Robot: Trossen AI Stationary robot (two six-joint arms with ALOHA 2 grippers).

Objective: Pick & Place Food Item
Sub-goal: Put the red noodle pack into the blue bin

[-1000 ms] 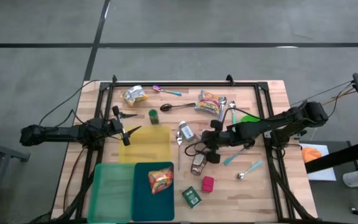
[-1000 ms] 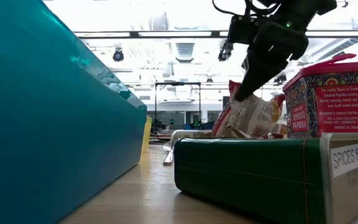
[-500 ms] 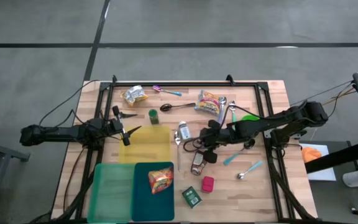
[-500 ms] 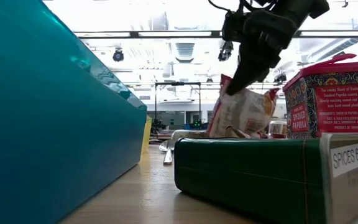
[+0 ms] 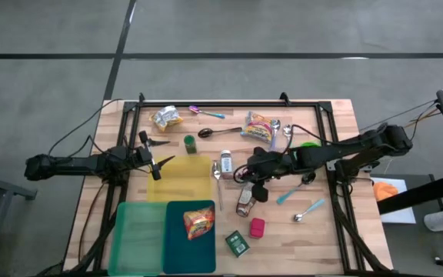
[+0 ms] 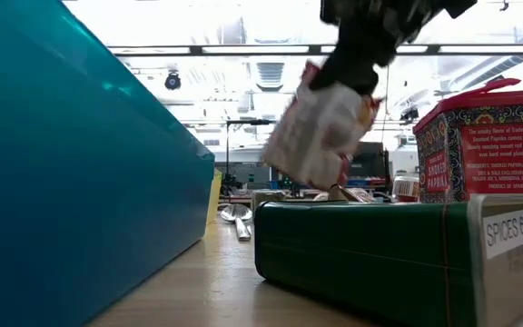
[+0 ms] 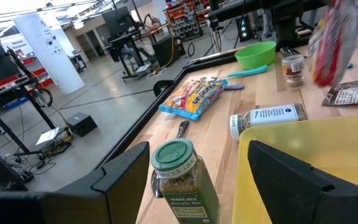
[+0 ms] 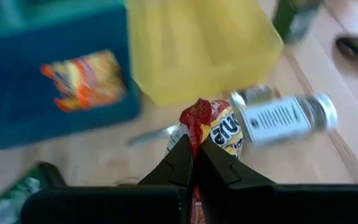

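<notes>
Fingers (image 8: 188, 163) clamped on snack packet (image 8: 219, 127)

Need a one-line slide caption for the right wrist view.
Right hand pinches a snack packet above the table, teal bin and yellow bin ahead.

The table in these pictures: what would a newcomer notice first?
Probably the right gripper, shut on a red-topped snack packet hanging above the table's middle. Next, the coloured bins at the near left: a yellow bin, and a teal bin holding an orange food packet. The left gripper waits beside the yellow bin.
</notes>
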